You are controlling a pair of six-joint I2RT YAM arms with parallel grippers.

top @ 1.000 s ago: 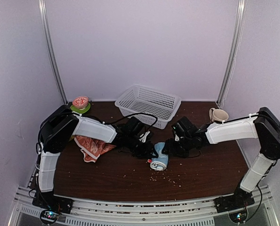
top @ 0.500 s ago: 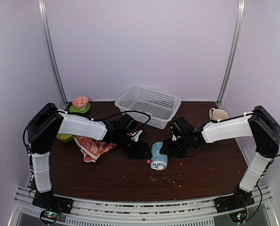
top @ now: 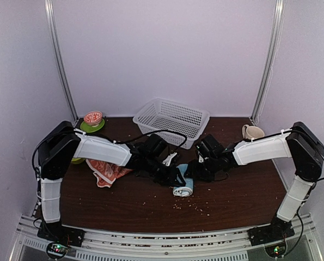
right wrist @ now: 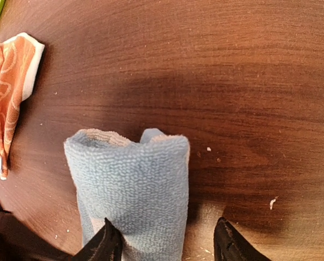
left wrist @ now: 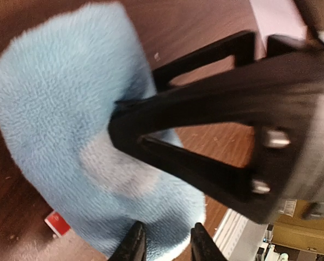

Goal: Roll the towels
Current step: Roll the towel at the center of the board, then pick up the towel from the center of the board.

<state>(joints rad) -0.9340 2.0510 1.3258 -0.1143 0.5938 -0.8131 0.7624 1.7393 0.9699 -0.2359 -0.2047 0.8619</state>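
Half a second ago the left claw (top: 171, 176) stood just left of the blue towel (top: 184, 187), with the whole roll showing. Now it has swung back in over the roll's left side and hides part of it, much where it was a second ago. The left arm's elbow has come in a little with it. The right claw (top: 193, 172) has hardly shifted. The orange towel (top: 108, 171) lies crumpled in the same spot, well to the left beneath the left arm.

Seen from its own wrist, the left claw (left wrist: 167, 247) is closed to a narrow gap on the end of the blue towel (left wrist: 53, 109), with the fluffy edge between its fingertips (left wrist: 133, 246). A small red label (left wrist: 57, 223) shows beside the roll. The right claw (right wrist: 167, 244) stands wide open and grips nothing — one finger is over the rolled end of the blue towel (right wrist: 129, 174), the other over bare wood beside it. The orange towel (right wrist: 9, 81) shows at that view's left edge.

The blue towel lies rolled near the middle of the dark wooden tabletop (top: 123, 209), which is flecked with pale crumbs (top: 191, 205). Along the back are a white basket (top: 172, 118), a cream mug (top: 252, 132) at the right, and a patterned bowl (top: 93, 117) on a green plate (top: 99, 126) at the left. Pale walls (top: 162, 49) close the space in, with metal posts (top: 58, 60) in the rear corners.
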